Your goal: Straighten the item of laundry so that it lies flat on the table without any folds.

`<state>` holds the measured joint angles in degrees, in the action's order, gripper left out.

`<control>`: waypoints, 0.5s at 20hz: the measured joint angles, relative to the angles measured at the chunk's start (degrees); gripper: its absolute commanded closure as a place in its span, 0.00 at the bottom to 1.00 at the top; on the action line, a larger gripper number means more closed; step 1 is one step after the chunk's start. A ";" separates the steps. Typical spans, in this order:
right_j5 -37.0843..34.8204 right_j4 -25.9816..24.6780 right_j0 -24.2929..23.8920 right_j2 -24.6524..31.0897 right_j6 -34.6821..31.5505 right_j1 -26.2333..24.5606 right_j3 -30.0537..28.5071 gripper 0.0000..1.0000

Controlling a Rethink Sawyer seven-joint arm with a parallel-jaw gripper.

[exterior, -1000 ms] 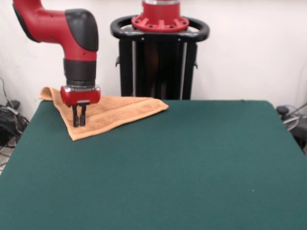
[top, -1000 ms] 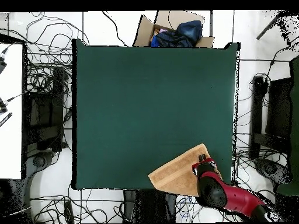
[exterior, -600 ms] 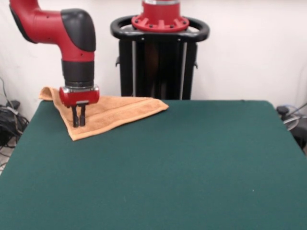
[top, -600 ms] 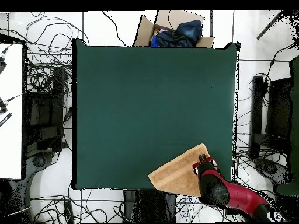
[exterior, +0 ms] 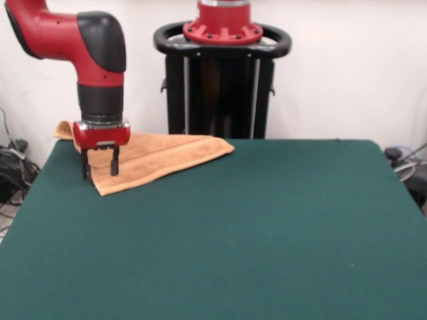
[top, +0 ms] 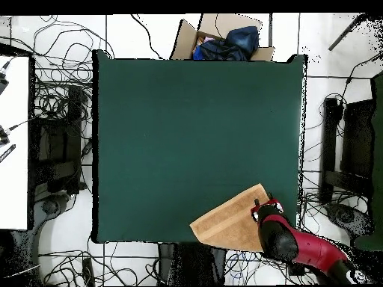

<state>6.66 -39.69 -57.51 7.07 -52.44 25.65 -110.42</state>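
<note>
Now pincer (exterior: 100, 171) is spread wide, one finger shifted off towel (exterior: 157, 157) edge; fold is released, flattening unfinished.

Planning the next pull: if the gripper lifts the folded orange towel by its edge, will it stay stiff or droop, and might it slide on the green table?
The towel looks like soft terry lying limp in a folded triangle, so it would probably droop and unfold. It seems light. The table looks felt-like, so dragging may catch rather than slide. The gripper straddles its edge, open.
</note>
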 measured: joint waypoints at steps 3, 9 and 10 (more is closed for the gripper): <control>-0.05 0.00 -0.01 0.03 0.00 0.00 0.01 0.00; -1.95 0.00 -1.12 1.40 0.00 0.04 0.19 0.00; -2.48 0.00 -1.39 1.73 0.00 0.05 0.26 0.00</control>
<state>4.17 -39.69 -58.90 8.79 -52.44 25.70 -110.17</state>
